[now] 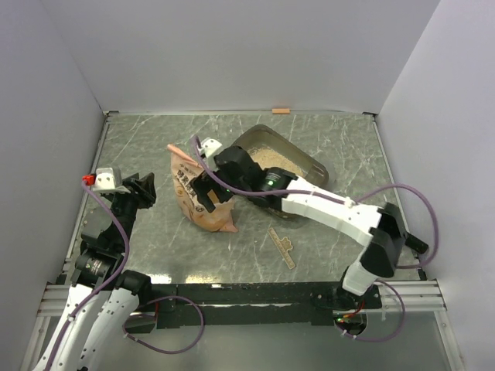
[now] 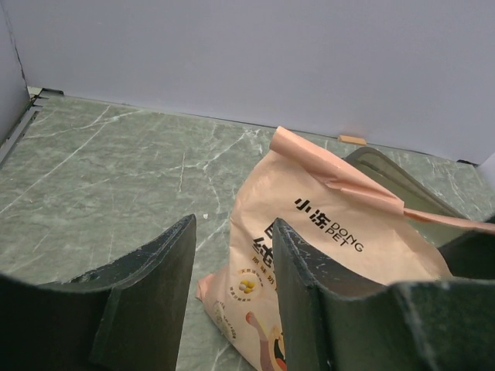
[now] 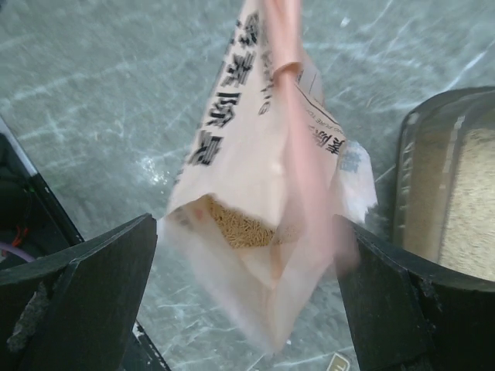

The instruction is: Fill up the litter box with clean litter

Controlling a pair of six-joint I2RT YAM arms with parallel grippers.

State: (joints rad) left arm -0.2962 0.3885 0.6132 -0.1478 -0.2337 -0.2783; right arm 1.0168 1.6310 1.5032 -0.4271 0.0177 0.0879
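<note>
The orange-pink bag [image 1: 203,197] lies on the green marble table, left of the litter box [image 1: 313,164]. Beige clean litter [image 1: 271,158] covers the box floor. My right gripper [image 1: 210,185] hovers over the bag, open. In the right wrist view the bag [image 3: 247,147] hangs blurred between the wide jaws of my right gripper [image 3: 247,228], mouth toward the camera, with litter [image 3: 232,224] showing inside; the litter box [image 3: 421,154] is at the right. My left gripper [image 2: 232,232] is open and empty, just left of the bag [image 2: 332,232].
A tan strip [image 1: 282,246] lies on the table near the front, right of the bag. A small orange piece [image 1: 281,110] sits at the foot of the back wall. White walls enclose the table on three sides.
</note>
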